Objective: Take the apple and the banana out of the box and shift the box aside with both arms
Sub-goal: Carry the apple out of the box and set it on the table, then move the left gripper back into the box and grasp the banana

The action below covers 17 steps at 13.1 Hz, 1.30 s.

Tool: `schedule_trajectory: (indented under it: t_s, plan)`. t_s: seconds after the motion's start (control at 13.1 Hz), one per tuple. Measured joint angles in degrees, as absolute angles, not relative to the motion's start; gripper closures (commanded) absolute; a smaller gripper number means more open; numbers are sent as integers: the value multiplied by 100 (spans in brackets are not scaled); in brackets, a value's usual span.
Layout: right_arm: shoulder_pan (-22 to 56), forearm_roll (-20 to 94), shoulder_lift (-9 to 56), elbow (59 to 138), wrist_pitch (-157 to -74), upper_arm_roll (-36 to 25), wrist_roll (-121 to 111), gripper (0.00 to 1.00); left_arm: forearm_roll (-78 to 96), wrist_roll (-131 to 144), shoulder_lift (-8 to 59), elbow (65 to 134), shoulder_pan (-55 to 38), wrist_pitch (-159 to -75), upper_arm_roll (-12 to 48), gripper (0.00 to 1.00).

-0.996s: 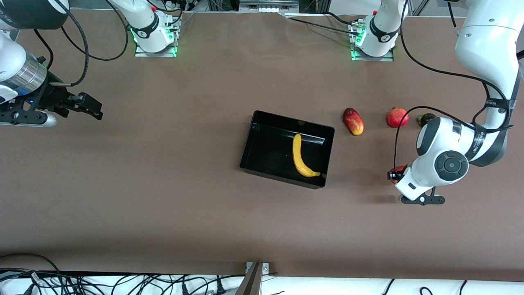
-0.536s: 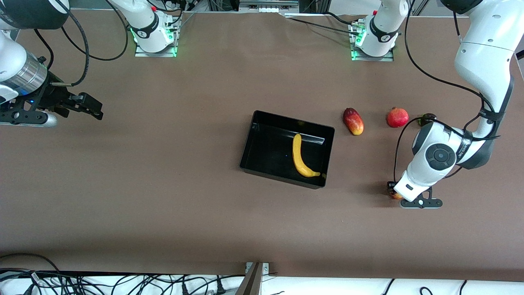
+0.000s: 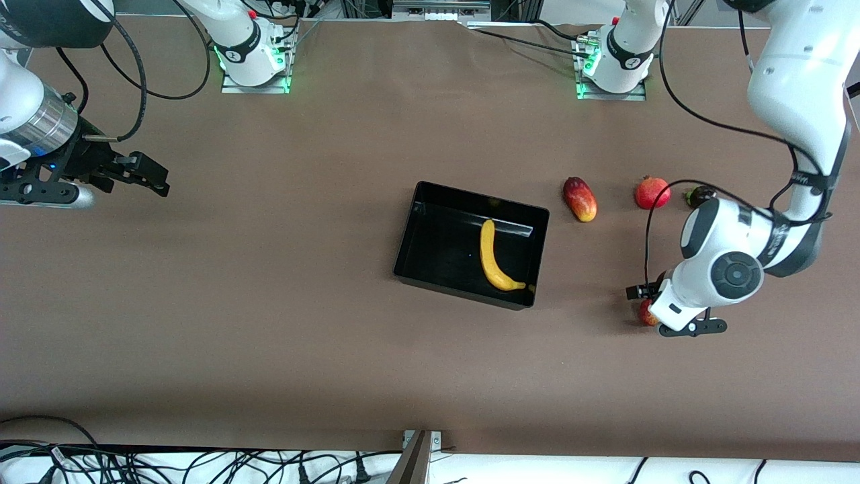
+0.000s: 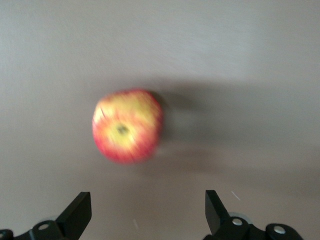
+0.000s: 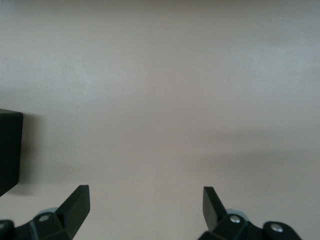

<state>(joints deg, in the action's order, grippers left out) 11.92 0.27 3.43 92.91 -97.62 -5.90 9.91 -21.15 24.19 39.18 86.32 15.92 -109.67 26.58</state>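
Note:
The apple (image 4: 127,126), red with yellow streaks, lies on the brown table under my left gripper (image 4: 146,207), which is open and hangs over it without touching. In the front view the apple (image 3: 646,314) peeks out from under the left hand, and the left gripper (image 3: 645,300) is mostly hidden by it. The yellow banana (image 3: 494,259) lies inside the black box (image 3: 430,222) at mid-table. My right gripper (image 3: 144,179) is open and empty, and waits over the right arm's end of the table; it also shows in the right wrist view (image 5: 145,205).
A red-yellow mango-like fruit (image 3: 580,199), a round red fruit with a crown (image 3: 652,192) and a small dark fruit (image 3: 699,195) lie in a row farther from the front camera than the apple. Cables hang along the table's front edge.
The left hand swung toward the front camera, then came back a little. The apple now shows nearer the front camera than one second ago. The right arm has not moved.

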Motion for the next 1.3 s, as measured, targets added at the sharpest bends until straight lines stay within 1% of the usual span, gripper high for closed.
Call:
schedule_trajectory:
  t_s: [0.08, 0.23, 0.46, 0.69, 1.0, 1.3]
  plan:
    - [1192, 27, 343, 9291, -9762, -590, 991, 0, -1675, 2593, 3670, 8542, 1386, -10689, 2663, 0]
    - [1193, 27, 343, 9291, -9762, -589, 991, 0, -1094, 3537, 3245, 8528, 834, -10495, 2658, 0]
    - [1193, 27, 343, 9291, -9762, -588, 991, 0, -897, 5381, 3113, 8550, -154, -10581, 2590, 0]
    - [1193, 27, 343, 9291, -9762, -588, 991, 0, -892, 6434, 3270, 8715, -824, -11279, 2327, 0]
    - [1193, 27, 343, 9288, -9762, -588, 991, 0, -935, 7120, 3920, 8755, -1365, -12175, 1916, 0]
    - [1193, 27, 343, 9287, -9762, -588, 991, 0, -1376, 7763, 4252, 8756, -1583, -12651, 1825, 0]
